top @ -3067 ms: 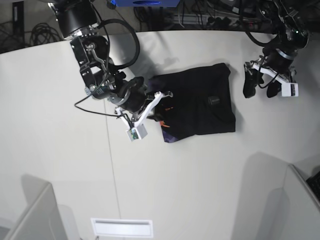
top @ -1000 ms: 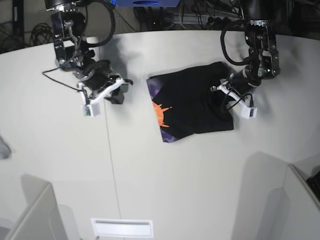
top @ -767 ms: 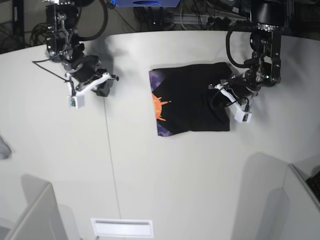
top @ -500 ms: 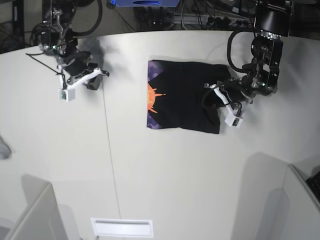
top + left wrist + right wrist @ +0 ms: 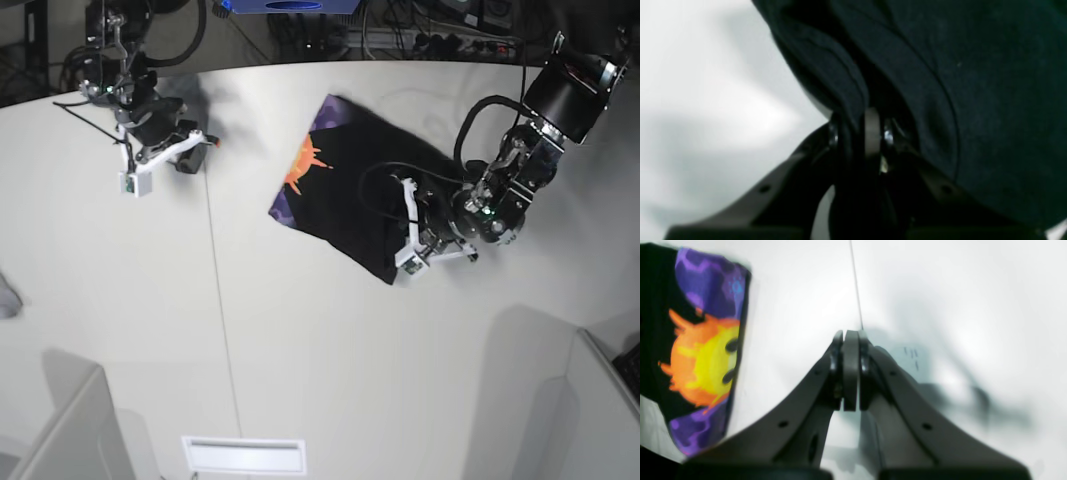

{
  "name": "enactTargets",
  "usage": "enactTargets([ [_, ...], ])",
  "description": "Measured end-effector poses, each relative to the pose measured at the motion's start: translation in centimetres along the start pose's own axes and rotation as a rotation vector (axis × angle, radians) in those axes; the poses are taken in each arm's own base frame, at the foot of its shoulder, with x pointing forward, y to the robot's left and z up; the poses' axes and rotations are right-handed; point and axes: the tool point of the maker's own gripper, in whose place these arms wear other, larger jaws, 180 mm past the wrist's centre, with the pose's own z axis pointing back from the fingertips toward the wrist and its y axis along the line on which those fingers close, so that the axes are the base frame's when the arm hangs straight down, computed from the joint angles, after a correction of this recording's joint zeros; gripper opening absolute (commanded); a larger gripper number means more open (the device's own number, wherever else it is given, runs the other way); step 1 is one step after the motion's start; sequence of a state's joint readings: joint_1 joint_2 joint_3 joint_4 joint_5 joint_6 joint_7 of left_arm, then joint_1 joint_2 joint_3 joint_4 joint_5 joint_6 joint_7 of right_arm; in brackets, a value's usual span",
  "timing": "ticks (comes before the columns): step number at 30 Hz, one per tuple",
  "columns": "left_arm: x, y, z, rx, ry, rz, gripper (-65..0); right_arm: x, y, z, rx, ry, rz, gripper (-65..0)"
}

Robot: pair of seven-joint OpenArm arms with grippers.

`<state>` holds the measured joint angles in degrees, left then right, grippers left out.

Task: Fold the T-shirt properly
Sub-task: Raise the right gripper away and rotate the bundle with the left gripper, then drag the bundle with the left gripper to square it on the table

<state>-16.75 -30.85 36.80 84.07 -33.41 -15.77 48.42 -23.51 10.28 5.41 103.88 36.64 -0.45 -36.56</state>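
Positioning step: left tool grips the folded T-shirt edge on the desk; right tool closed, empty. Next: release squarely.

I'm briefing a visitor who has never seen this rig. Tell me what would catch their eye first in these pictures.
First, the folded black T-shirt lying slanted mid-table, its orange and purple print showing along the edge nearer the right arm. Next, the left claw, shut on a bunched fold at the shirt's opposite edge. The right claw is shut on nothing, off over bare white table beside the shirt.
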Motion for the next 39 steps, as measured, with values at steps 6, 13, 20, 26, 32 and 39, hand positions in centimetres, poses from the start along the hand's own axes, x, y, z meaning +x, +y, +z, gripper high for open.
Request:
enactTargets([
  [6,0.6,-0.4,-0.6,0.052,0.029,-0.285,-65.0,-0.3,-0.1,0.1,-0.002,0.005,-0.002,-65.0],
  [13,2.2,-1.2,-1.6,0.08,0.066,-0.629,-65.0,-0.6,0.0,0.0,-0.004,0.008,-0.01,-65.0],
  [20,3.7,-1.8,-3.3,0.011,-0.001,-0.714,-65.0,-0.3,-0.6,0.2,-0.03,-0.034,-0.11,-65.0],
  [26,5.6,-2.5,-4.3,-0.04,-0.109,-0.709,-65.0,-0.6,-1.9,0.6,-0.067,-0.037,-0.14,-65.0],
  [32,6.3,-4.0,-5.0,-0.067,-0.094,-0.821,-65.0,-0.9,-2.1,0.7,-0.073,-0.032,-0.143,-65.0],
  [39,7.2,-5.2,-5.1,-0.096,-0.126,-0.894,-65.0,-0.9,-2.1,0.8,-0.074,-0.036,-0.143,-65.0],
])
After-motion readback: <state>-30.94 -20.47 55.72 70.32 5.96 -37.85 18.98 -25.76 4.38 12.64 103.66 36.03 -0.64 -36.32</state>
